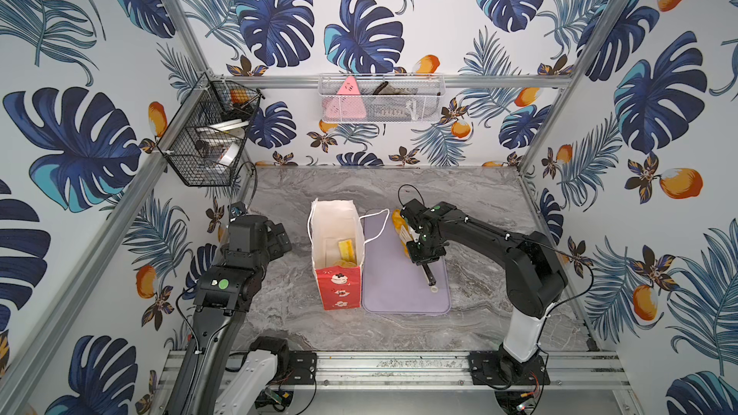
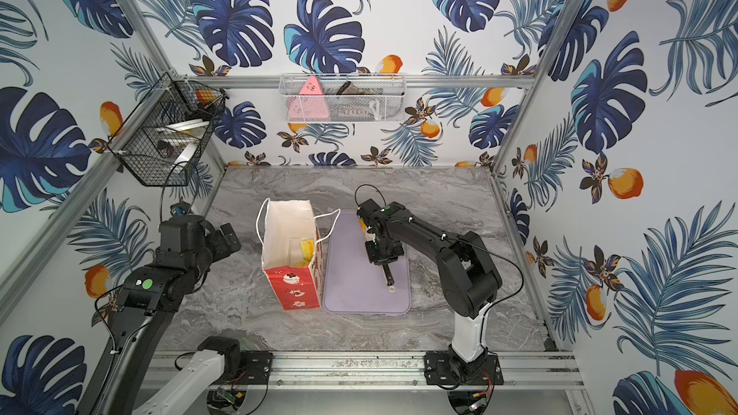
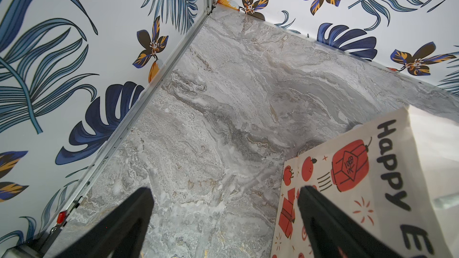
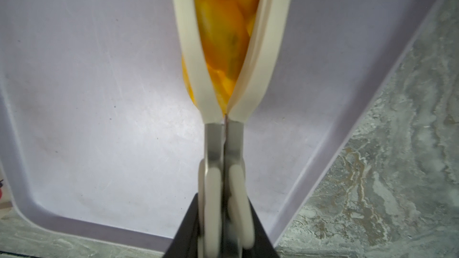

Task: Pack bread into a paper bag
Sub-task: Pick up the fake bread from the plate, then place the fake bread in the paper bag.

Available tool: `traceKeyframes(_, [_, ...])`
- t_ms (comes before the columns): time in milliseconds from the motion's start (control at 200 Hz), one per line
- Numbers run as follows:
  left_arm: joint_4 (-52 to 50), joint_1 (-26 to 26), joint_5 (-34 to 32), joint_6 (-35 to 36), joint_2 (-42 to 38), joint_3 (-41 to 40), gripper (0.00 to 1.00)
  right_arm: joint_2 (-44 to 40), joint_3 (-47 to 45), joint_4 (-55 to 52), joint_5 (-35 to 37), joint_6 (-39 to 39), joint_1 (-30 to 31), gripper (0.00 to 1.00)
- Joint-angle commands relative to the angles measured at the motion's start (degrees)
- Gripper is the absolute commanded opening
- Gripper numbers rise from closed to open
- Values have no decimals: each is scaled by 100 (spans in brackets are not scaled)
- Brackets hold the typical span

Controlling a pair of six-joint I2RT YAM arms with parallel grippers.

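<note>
While my right gripper (image 4: 224,202) was pressed together on the handles of cream-tipped steel tongs (image 4: 215,142), those tongs clamped the first item.

Item 1: long orange-golden twisted loaf (image 4: 223,33), pinched between the tongs' cream tips over the far right part of a flat lilac rectangular tray (image 4: 99,95). I could not tell whether it touched the tray.

Item 2: tall narrow paper bag (image 1: 339,291), red outside with cartoon faces and white inside. It stood upright and open-mouthed on the grey marbled tabletop (image 1: 439,193), just beside the tray's left edge.

Item 3: pale yellow triangular wedge (image 1: 346,250), inside the paper bag.

Item 4: golden bun (image 1: 346,263), inside the paper bag next to the wedge, only partly seen.

Item 5: my left gripper (image 3: 224,191), fingers spread wide and holding nothing, low over the tabletop on the bag's left. In the left wrist view, one finger showed in front of the bag's printed side.
</note>
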Motion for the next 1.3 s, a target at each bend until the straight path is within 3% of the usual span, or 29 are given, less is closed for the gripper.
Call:
traceKeyframes(0, [121,10,-17,-11,-1,19,99,-285,-22,-163,138,167,19,0])
traceKeyframes(405, [94,10,-16,13,-32,117,99,-1689,430,-286,164,306,49,0])
traceKeyframes(645, [76,10,-8,29,-32,168,99,-2429,1231,-243,39,367,169,0])
traceKeyframes(1076, [-48,10,69,65,-126,262,99,-1923,3432,-499,190,261,1319,0])
traceKeyframes(1296, [-127,8,89,70,-216,281,99,-1734,3211,-300,214,417,2072,0])
